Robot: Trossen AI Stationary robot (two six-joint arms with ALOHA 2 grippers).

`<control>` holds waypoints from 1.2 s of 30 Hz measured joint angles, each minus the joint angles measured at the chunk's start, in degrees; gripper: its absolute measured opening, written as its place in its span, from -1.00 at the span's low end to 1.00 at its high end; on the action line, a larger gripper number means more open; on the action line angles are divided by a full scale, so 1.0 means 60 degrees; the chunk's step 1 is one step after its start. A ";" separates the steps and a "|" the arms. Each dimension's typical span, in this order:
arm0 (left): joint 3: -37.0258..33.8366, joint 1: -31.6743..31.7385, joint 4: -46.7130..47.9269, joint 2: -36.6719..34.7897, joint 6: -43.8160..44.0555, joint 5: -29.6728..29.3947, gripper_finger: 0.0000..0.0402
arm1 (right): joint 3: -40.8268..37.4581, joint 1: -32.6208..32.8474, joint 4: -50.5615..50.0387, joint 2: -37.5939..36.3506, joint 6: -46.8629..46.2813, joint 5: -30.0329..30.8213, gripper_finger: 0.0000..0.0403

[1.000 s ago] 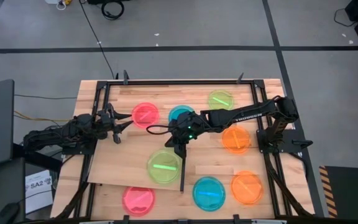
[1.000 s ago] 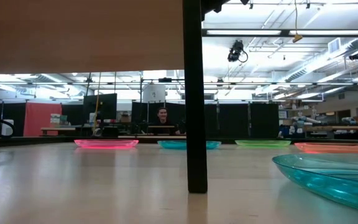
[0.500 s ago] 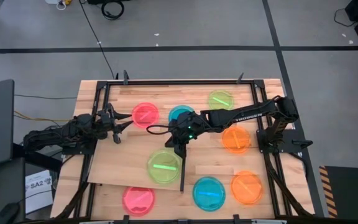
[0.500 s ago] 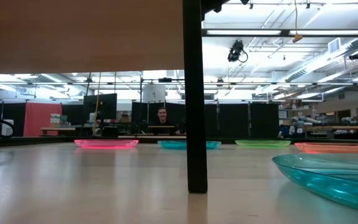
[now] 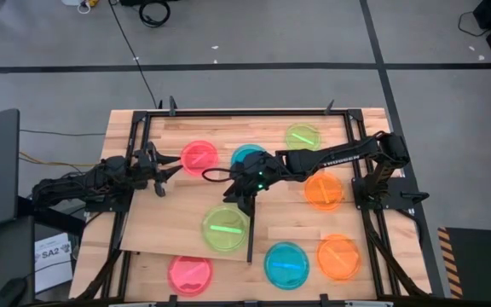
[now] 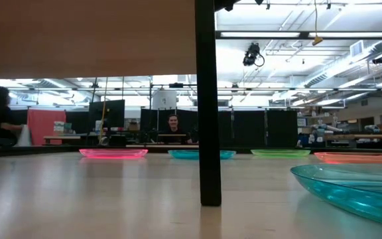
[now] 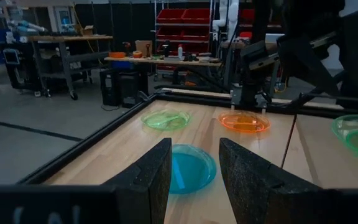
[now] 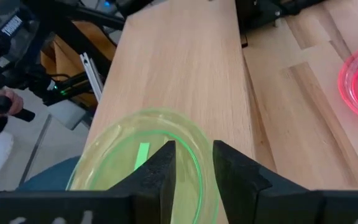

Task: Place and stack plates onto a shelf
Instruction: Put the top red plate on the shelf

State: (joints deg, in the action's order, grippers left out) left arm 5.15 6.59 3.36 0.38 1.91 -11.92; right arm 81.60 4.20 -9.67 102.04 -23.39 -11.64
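Observation:
Several translucent plates lie flat on the tabletop: pink (image 5: 199, 156), blue (image 5: 245, 153), green (image 5: 302, 136), orange (image 5: 323, 190), orange (image 5: 339, 256), blue (image 5: 285, 264), pink (image 5: 190, 275). One green plate (image 5: 225, 228) rests on the pale shelf (image 5: 160, 217), beside its black strip (image 5: 251, 234). My right gripper (image 5: 239, 196) is open above that plate's far rim (image 8: 199, 149). My left gripper (image 5: 165, 167) is open and hovers left of the pink plate. In its wrist view the blue plate (image 7: 191, 167) shows between its fingers. My right gripper points down at a slant over the green plate's far rim, one finger (image 8: 160, 171) inside the rim line and one (image 8: 232, 171) outside. Whether either finger touches the plate I cannot tell.
A black metal frame (image 5: 143, 119) runs around the tabletop. In the low view the black strip (image 6: 207, 99) stands upright in the middle, with the near blue plate (image 6: 350, 189) to its right. People sit in the room behind the table.
My left arm and all plates have kept still; my right gripper has opened and shifted slightly. In the low view a person has come into sight at the left of the room behind the table.

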 joint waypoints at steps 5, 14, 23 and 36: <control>0.0000 0.0000 0.0033 -0.0001 0.0387 0.0000 -0.29 | 0.0000 -0.0013 0.0215 0.0000 -0.0151 0.0000 -0.44; 0.0000 0.0000 0.0237 0.0000 0.0409 0.0000 -0.29 | 0.0000 -0.0090 0.0199 -0.0027 -0.0033 -0.1080 -0.44; 0.0000 -0.0004 0.0144 0.0000 0.0896 -0.0982 -0.29 | -0.0004 -0.0108 -0.0494 -0.1162 0.1187 -0.1096 -0.44; 0.0065 0.0117 -0.1676 0.0978 0.1297 -0.2244 -0.32 | 0.0000 0.0049 -0.2917 -0.3042 0.2947 0.1490 -0.44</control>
State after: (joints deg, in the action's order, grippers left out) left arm 5.54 7.29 -6.70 6.25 9.69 -25.39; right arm 81.60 4.49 -27.18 83.78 -5.71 -2.70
